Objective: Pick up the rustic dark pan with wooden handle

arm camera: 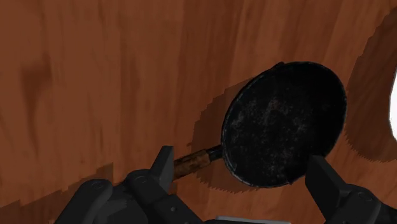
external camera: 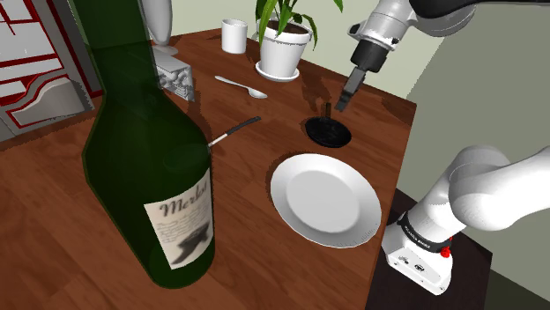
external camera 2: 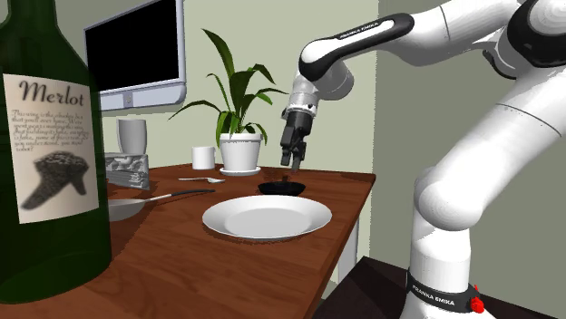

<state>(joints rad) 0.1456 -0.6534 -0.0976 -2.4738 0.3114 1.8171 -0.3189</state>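
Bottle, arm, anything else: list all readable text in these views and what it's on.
"Merlot": on the label of the green bottle.
"FRANKA EMIKA": on the white arm, along its upper link.
"FRANKA EMIKA": apparently the same on the black band at the arm's base, barely legible.
Fine print under "Merlot": too small to read.
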